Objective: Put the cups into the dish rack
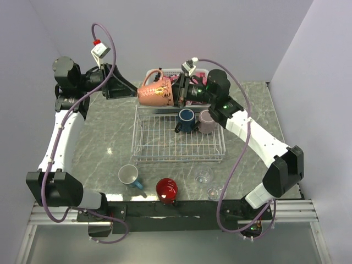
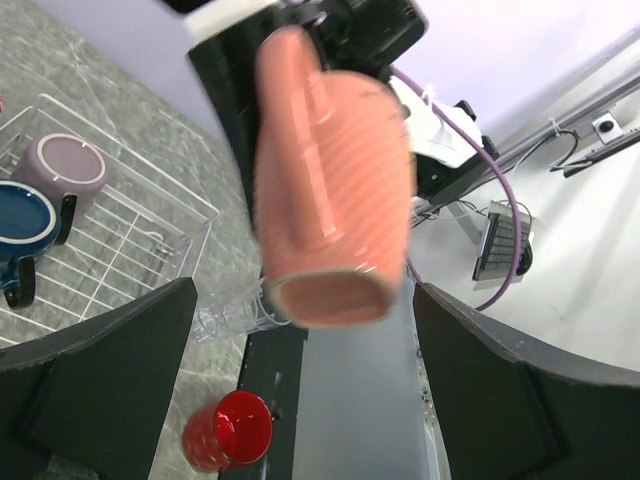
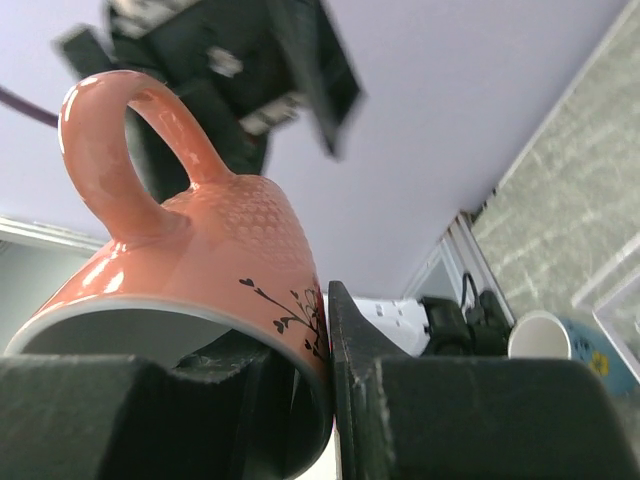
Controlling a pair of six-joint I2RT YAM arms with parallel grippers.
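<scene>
Mug point(image 1: 157, 91) above the dish rack's point(image 1: 179, 159) far edge — right fingers point(image 3: 360, 400) clamp its rim, left fingers point(image 2: 500, 400) spread wide.

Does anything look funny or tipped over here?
Yes: the salmon-pink mug hangs sideways in the air above the far end of the dish rack, its rim pinched between the fingers of the right gripper. Nothing looks spilled or broken.
</scene>
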